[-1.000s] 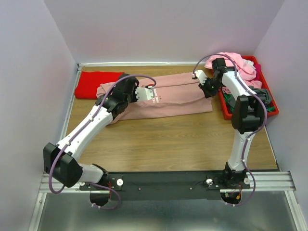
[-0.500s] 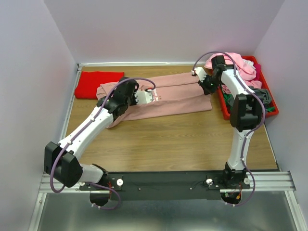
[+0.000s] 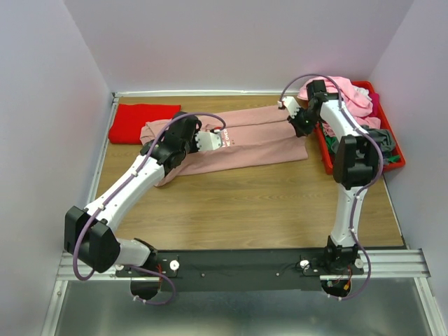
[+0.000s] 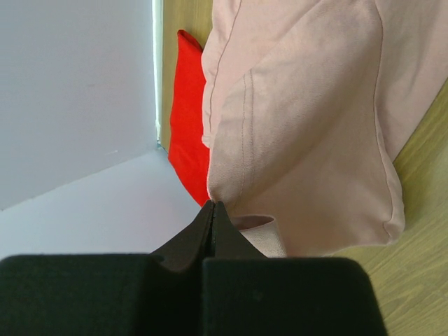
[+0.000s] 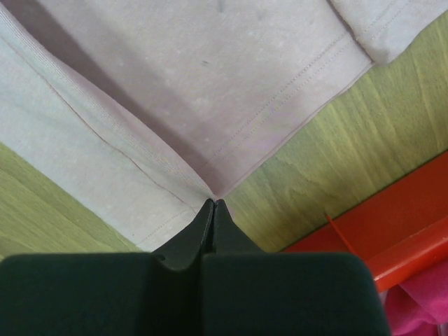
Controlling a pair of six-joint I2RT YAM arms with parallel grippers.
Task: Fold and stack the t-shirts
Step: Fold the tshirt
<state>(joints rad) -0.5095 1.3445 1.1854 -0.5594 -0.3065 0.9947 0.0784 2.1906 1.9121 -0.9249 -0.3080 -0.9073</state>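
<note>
Over table (image 3: 245, 203) | left jaws, right jaws extended forward | each clamped on dusty-pink t-shirt (image 3: 259, 143)

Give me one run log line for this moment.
left claw: shut on dusty-pink fabric t-shirt | right claw: shut on its edge near rigid red plastic bin | bright red fabric t-shirt: folded, far left

The dusty-pink shirt (image 3: 269, 143) has a small white print; bright red shirt (image 3: 136, 122) at the far-left corner; red bin (image 3: 327, 162); brown wood-grain desk (image 3: 245, 203).
</note>
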